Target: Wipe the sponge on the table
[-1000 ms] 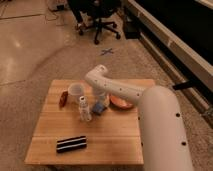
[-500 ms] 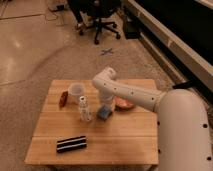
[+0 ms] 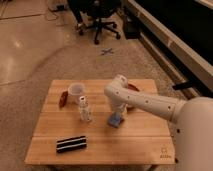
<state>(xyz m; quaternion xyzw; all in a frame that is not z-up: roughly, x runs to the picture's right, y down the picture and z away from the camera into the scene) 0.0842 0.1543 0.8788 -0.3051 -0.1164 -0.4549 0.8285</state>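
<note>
The sponge (image 3: pixel 115 121) is a small light-blue pad lying near the middle of the table (image 3: pixel 140 142), a light wooden top made of plank strips. My white arm reaches in from the right and bends down over it. The gripper (image 3: pixel 118 115) points straight down onto the sponge and is shut on its top edge. The sponge's lower edge touches the wood, and the wrist hides its upper part.
A clear bottle (image 3: pixel 85 110) stands just left of the sponge. A white cup (image 3: pixel 75 91) and a reddish object (image 3: pixel 62 99) sit at the back left. A black block with white stripes (image 3: pixel 71 144) lies at the front left. An orange bowl (image 3: pixel 133 89) shows behind the arm.
The gripper and the sponge have slid to the right and a little toward the table's front. The jaws drew fully shut.
</note>
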